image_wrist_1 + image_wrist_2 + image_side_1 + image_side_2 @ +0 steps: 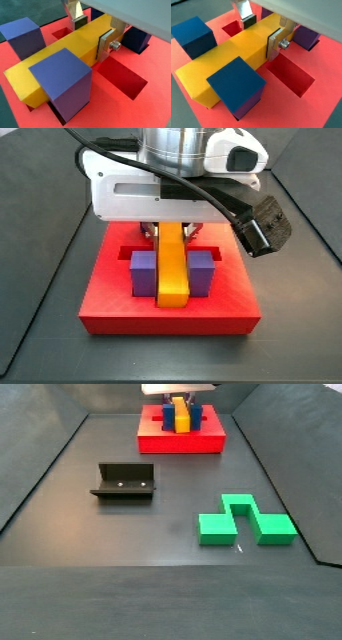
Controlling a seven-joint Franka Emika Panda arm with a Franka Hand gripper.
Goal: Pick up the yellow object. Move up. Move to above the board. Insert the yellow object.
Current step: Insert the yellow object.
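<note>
In the side view of the whole floor, you had the fixture (123, 482) sitting left of centre, upright on its base plate and well apart from everything else. Further right, the green block (246, 522) lay in the right middle of the frame, also well clear of the work. At top centre stood the board (181, 439), with the yellow object (179, 417) rising from it under the arm.

In the closer side view, your gripper (170, 231) hung at the upper centre, directly over the board (168, 312), which filled the lower middle of the frame. The yellow object (173, 274) ran down the middle of the frame between two purple posts (143, 273), one on each side and just beside it; its near end sat low on the red surface.

In both wrist views, your gripper (93, 34) was clamped on the yellow object (63, 60): a silver finger plate (107, 46) pressed flat against one long face, and the opposite finger (79, 22) met the far face. The bar lay in the gap between posts, a blue post (194, 36) at upper left and another block (236, 85) at lower centre, just beside it. Open recesses (294, 76) showed in the board (311, 107) on both sides of the bar. Whether the bar was fully seated I could not tell.
</note>
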